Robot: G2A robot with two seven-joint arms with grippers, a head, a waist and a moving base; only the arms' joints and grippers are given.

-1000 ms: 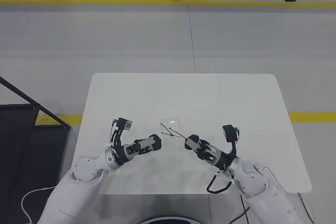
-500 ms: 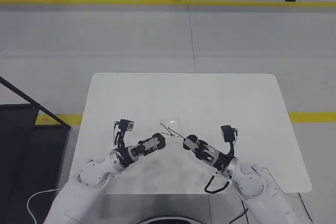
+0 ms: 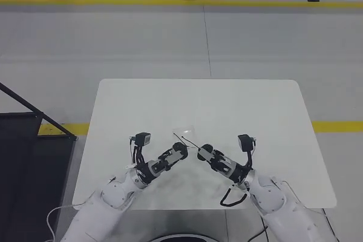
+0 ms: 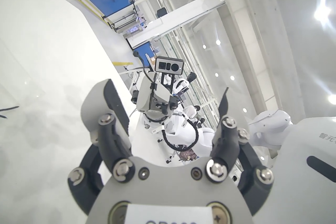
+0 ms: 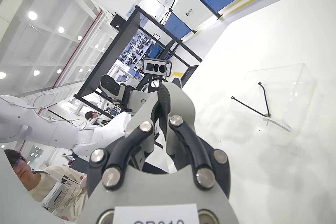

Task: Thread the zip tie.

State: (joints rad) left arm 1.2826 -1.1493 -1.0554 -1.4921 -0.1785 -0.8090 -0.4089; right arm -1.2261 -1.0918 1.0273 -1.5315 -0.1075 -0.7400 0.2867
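White table [image 3: 260, 109]: zip ties [image 3: 183, 141] loose. Left gripper [image 3: 181, 147] at their 6 o'clock, wide open, empty; right gripper [image 3: 201, 151] at 4 o'clock, closed on a black zip tie. Thin ties could skid when pinched.

From above, the zip ties [image 3: 183, 141] are too thin to tell whether they cross or merely touch; the left wrist view's edge cuts them short.

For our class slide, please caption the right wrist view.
Shut right gripper near two black zip ties lying on a clear tray on the white table.
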